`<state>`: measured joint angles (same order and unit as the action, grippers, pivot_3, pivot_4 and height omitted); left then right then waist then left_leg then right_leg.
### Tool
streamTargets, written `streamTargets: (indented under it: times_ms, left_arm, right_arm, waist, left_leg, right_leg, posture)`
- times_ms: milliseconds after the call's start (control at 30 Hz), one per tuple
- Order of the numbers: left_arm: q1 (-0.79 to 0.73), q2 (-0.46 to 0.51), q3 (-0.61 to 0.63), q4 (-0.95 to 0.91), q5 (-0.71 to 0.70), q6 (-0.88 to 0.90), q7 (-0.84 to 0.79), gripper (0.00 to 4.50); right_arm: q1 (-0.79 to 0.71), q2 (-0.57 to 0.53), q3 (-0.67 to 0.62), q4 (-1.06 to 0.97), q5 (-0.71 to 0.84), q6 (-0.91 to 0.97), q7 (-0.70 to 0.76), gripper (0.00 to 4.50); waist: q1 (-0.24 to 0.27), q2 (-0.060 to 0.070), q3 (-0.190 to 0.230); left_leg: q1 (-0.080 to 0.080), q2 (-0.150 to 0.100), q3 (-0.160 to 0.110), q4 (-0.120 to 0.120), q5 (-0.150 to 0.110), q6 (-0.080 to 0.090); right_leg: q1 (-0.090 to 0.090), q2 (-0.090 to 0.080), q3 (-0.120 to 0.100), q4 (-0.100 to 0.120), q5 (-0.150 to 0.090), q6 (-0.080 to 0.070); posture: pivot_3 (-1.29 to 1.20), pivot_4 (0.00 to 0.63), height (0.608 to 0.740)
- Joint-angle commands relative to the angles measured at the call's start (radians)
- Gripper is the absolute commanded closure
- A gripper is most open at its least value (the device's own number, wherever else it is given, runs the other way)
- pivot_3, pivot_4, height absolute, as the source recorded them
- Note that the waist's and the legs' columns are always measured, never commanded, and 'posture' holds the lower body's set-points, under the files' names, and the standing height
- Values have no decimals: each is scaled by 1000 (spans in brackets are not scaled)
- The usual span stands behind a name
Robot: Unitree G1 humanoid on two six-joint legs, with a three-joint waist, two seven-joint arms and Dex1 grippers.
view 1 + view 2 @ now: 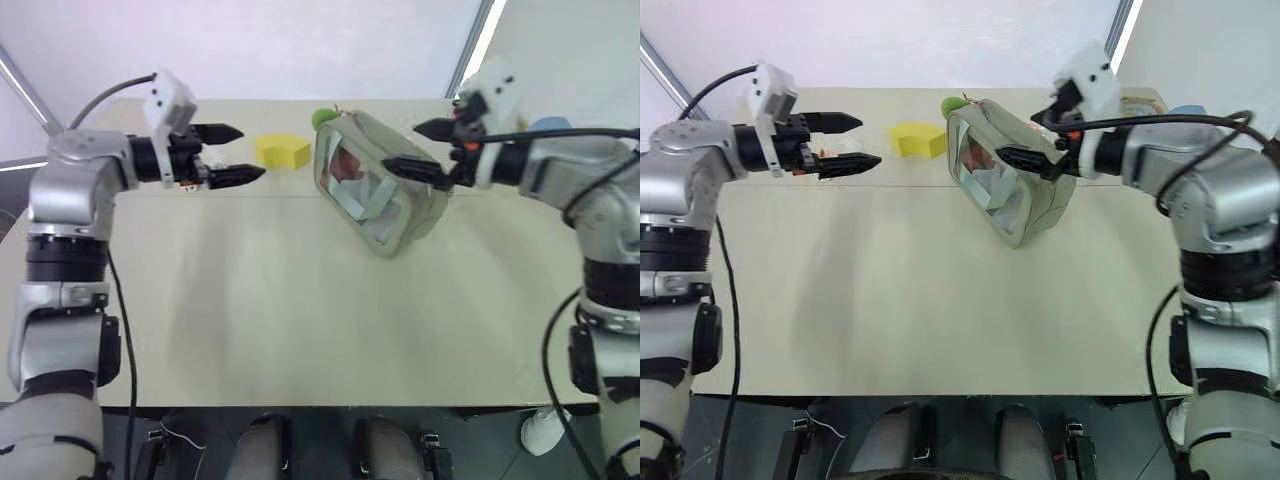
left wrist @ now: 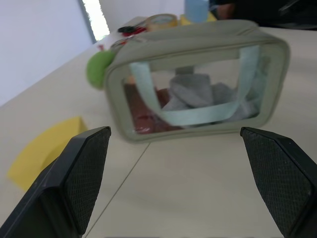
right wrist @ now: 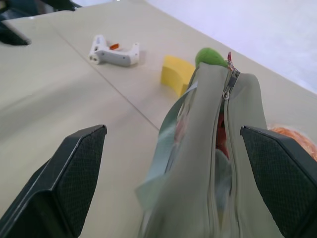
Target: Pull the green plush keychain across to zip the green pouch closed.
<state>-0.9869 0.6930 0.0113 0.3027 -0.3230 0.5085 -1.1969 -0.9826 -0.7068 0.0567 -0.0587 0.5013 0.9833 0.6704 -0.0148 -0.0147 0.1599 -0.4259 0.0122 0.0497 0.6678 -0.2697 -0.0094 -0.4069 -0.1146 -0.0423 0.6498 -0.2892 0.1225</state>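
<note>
1. Green pouch (image 1: 380, 185) stood on its edge on the bench (image 1: 300, 320), toward the far right, clear window facing the near left, pale strap (image 2: 198, 111) across the window.
2. Green plush keychain (image 1: 322, 118) sat at the pouch's far top corner, touching the pouch, at the zipper's (image 3: 229, 87) end.
3. In the right wrist view the zipper line along the pouch's top looked partly gapped, with reddish contents showing through; how far it was zipped I could not tell.
4. Left end effector (image 1: 235, 153) hovered above the bench left of the pouch, fingers spread apart, holding nothing, well apart from the pouch.
5. Right end effector (image 1: 415, 148) was at the pouch's right side, fingers wide apart, gripping nothing; lower finger overlapped the pouch's upper edge in the head views, contact unclear.
6. Yellow foam block (image 1: 283, 151) lay on the bench just left of the pouch, between it and the left end effector.
7. White glue-gun-shaped tool (image 3: 113, 52) lay on the bench beyond the block in the right wrist view.
8. Orange-speckled item (image 3: 292, 136) was beside the pouch, partly hidden.
</note>
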Motion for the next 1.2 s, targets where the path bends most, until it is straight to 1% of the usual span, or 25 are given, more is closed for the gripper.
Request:
streamTargets:
  times_ms: [33, 200, 300, 367, 433, 467, 500, 533, 600, 667, 733, 833, 1067, 1200]
  left_arm:
    - [-2, 2, -3, -86, -23, 18, 0, 27]
    - [21, 3, -5, -133, -27, 31, 18, 27]
    - [38, 11, 4, -155, -32, 42, 26, 0]
    - [41, 14, 7, -165, -36, 50, 31, 0]
    - [41, 18, 11, -166, -35, 53, 36, 0]
    - [43, 23, 15, -160, -29, 49, 43, 0]
    - [45, 34, 21, -153, -25, 44, 46, 0]
    - [47, 44, 27, -147, -22, 39, 49, 0]
    - [39, 67, 41, -126, -23, 36, 54, 0]
    - [30, 82, 48, -115, -24, 35, 57, 0]
    - [19, 101, 58, -99, -24, 31, 58, 0]
    - [10, 123, 70, -82, -29, 31, 56, 0]
    - [41, 133, 77, -135, -49, 65, 58, 0]
    - [64, 148, 79, -150, -56, 78, 57, 0]
  right_arm:
    - [-23, 30, 75, 62, -92, -41, -18, 4]
    - [-15, 67, 135, 104, -151, -71, 12, 4]
    - [-18, 65, 152, 123, -195, -128, 30, 836]
    - [-24, 69, 151, 139, -214, -161, 45, 1847]
    - [-29, 77, 146, 151, -231, -238, 72, 2892]
    - [-35, 71, 152, 150, -238, -298, 117, 3371]
    - [-38, 57, 164, 146, -248, -369, 175, 3973]
    - [-38, 44, 171, 142, -251, -435, 233, 4427]
    - [-36, 13, 192, 142, -260, -528, 354, 4478]
    - [-45, 1, 208, 177, -293, -592, 404, 4478]
    - [-56, 17, 205, 225, -305, -642, 433, 4478]
    - [-63, 68, 211, 284, -321, -699, 449, 4478]
    - [-34, 185, 252, 296, -379, -771, 451, 4478]
    - [-34, 189, 259, 325, -418, -822, 472, 4478]
  waist:
    - [0, 0, 0]
    - [-2, 0, 0]
    - [-4, 0, 0]
    - [-4, 0, 0]
    - [-4, 0, 0]
    - [-5, 0, 0]
    - [-6, 0, 0]
    - [-6, 0, 0]
    - [-6, 1, 0]
    - [-6, 1, 0]
    - [-5, 1, 0]
    - [-5, 1, 0]
    - [-8, 1, 0]
    - [-13, 1, 0]
  left_leg:
    - [0, 0, 0, 0, 0, 0]
    - [0, 0, 0, 0, 0, 0]
    - [0, 0, 0, 0, 0, 0]
    - [0, 0, 0, 0, 0, 0]
    - [0, 0, 0, 0, 0, 0]
    - [0, 0, 0, 0, 0, 0]
    - [0, 0, 0, 0, 0, 0]
    - [0, 0, 0, 0, 0, 0]
    - [0, 0, 0, -1, 0, 0]
    - [0, 0, 0, -1, 0, 0]
    - [0, 0, 0, 0, 0, 0]
    - [0, 0, 0, 0, 0, 0]
    - [1, 1, 0, 0, 1, -1]
    - [1, 1, 0, 0, 1, -1]
  right_leg:
    - [0, 0, 0, 0, 0, 0]
    - [0, 0, 0, 0, 0, 0]
    - [0, 0, 0, 0, 0, 0]
    - [0, 0, 0, 0, 0, 0]
    - [0, 0, 0, 0, 0, 0]
    - [0, 0, 0, 0, 0, 0]
    - [0, 0, 0, 0, 0, 0]
    - [0, 0, 0, 0, 0, 0]
    - [-2, 0, 1, 0, 0, 0]
    - [-2, 0, 1, 0, 0, 0]
    - [-1, 0, 1, 0, 0, 0]
    - [-1, 0, 0, 0, 0, 0]
    - [-1, 1, 0, 1, 0, 0]
    - [-1, 1, 0, 1, 0, 0]
  posture:
    - [0, 150, 740]
    - [0, 150, 740]
    - [0, 150, 740]
    - [0, 150, 740]
    - [0, 150, 740]
    - [0, 150, 740]
    - [0, 150, 740]
    - [0, 150, 740]
    - [0, 150, 740]
    - [0, 150, 740]
    - [0, 150, 740]
    - [0, 150, 740]
    - [0, 150, 740]
    - [0, 150, 740]
